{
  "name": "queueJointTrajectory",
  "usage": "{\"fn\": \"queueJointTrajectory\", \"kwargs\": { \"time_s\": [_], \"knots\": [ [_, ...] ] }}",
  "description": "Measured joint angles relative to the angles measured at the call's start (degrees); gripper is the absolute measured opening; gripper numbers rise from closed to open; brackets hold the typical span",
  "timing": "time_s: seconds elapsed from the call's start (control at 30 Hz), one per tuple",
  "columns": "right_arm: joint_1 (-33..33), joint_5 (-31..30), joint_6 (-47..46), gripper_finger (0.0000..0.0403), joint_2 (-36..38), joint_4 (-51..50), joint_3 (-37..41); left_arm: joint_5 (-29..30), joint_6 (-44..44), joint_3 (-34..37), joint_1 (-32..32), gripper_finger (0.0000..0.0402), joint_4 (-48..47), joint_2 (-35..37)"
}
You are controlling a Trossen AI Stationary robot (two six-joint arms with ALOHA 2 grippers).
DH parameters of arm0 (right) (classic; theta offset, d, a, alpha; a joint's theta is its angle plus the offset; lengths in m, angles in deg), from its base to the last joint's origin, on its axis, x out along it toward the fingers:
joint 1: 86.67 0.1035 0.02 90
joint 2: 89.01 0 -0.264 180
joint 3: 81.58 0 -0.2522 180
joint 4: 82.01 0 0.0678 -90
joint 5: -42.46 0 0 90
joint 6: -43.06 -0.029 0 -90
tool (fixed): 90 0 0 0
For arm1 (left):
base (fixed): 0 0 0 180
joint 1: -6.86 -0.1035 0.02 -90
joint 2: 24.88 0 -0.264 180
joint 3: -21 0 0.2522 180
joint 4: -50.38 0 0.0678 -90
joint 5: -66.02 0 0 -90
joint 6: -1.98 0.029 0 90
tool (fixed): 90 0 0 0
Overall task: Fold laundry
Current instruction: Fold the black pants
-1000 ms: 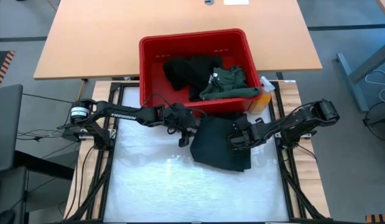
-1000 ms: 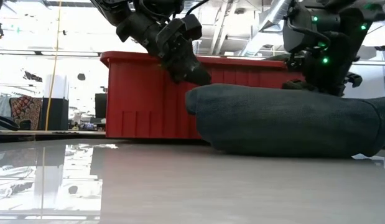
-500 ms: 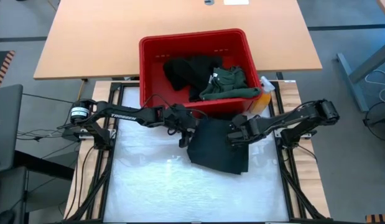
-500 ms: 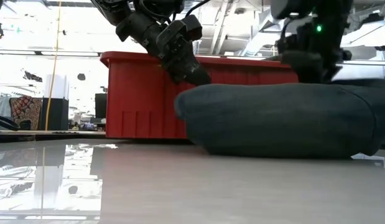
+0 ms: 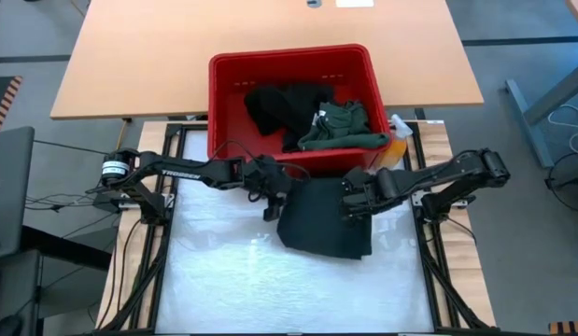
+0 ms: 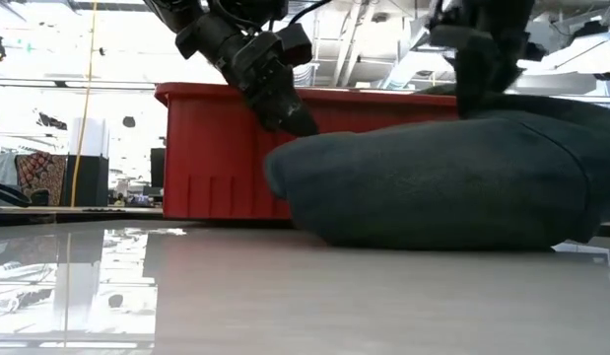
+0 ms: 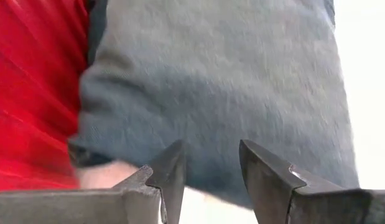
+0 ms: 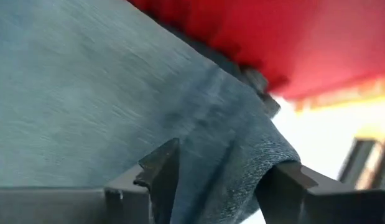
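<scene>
A dark teal garment (image 5: 321, 222) lies bunched on the white table top, just in front of the red basket (image 5: 223, 103). My right gripper (image 5: 349, 201) is at the garment's far right part and is shut on a fold of it (image 8: 220, 171). My left gripper (image 5: 270, 203) stands open at the garment's left edge, and its fingers (image 7: 170, 168) point slanting down toward the cloth (image 7: 211, 81). In the basket rest a black garment (image 5: 274, 105) and a green one (image 5: 340, 126). My right gripper has a thick hemmed fold of the garment (image 8: 242, 180) between its two fingers, on the side near the basket. The fingers come slanting down from above. That part is raised (image 6: 511, 108), while the rest of the garment lies on the table. I cannot tell whether my left gripper's fingertips touch the garment's left edge (image 6: 285, 148).
The red basket's near wall (image 6: 216, 148) stands right behind the garment and both grippers. An orange spray bottle (image 5: 393, 149) sits at the basket's right corner. Bare white table top (image 5: 270, 289) stretches toward the near edge. A wooden table (image 5: 139, 56) lies beyond the basket.
My right gripper has gone up. The garment's right part has risen with it, so the heap now stands taller there. The garment's left edge has crept toward the table's left, past my left gripper's tip. Its underside stays on the table.
</scene>
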Motion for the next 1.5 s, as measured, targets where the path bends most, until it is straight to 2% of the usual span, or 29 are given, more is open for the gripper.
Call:
{"fn": "queueJointTrajectory", "kwargs": {
  "time_s": [0.17, 0.33, 0.43, 0.53, 0.63, 0.77, 0.87, 1.03, 1.23, 1.37, 1.5],
  "knots": [
    [-0.67, 5.81, -7.63, 0.021, -0.07, -6.88, 1.63, -0.45, 0.07, -0.02, 0.14, 0.0138, -0.89, 0.13],
    [-0.69, 8.92, -9.93, 0.0214, -0.07, -12.45, 1.69, -0.41, -0.91, -0.02, 0.31, 0.0138, 0.63, 0.13],
    [-0.67, 6.96, -9.68, 0.0214, -0.01, -13.14, 1.71, -0.66, -1.36, -0.02, 0.33, 0.0138, 0.92, 0.13],
    [-1.57, 4.92, -7.92, 0.0214, -0.02, -9.64, 1.73, -3.11, -3.23, 0.02, 0.38, 0.0138, 3.34, 0.11],
    [-2.64, 4.0, -6.47, 0.0214, -0.49, -4.96, 1.73, -5.41, -4.89, 0.06, 1.29, 0.0138, 10.62, -0.37],
    [-3.87, 2.88, -4.97, 0.0214, -1.12, -2.8, 1.73, -6.03, -2.31, -0.33, 3.3, 0.0138, 20.26, -2.3],
    [-4.65, 3.09, -2.73, 0.0214, -1.69, -2.67, 1.73, -5.72, -1.61, -0.11, 3.91, 0.0138, 22.08, -4.23],
    [-4.69, 5.57, -2.02, 0.0214, -1.66, -4.65, 1.73, 4.65, 0.45, -0.21, 3.91, 0.0138, 18.17, -3.74],
    [-4.62, 5.78, -1.8, 0.0214, -1.66, -4.98, 1.76, 4.4, 1.26, -0.15, 4.13, 0.0138, 18.18, -4.93],
    [-4.62, 5.8, -1.8, 0.0214, -1.66, -5.15, 1.76, 12.82, 4.96, -0.11, 4.68, 0.0138, 11.01, -4.43],
    [-4.62, 5.82, -1.79, 0.0214, -1.66, -5.15, 1.74, 15.93, 4.8, 0.0, 3.71, 0.0138, 4.64, -1.77]
  ]
}}
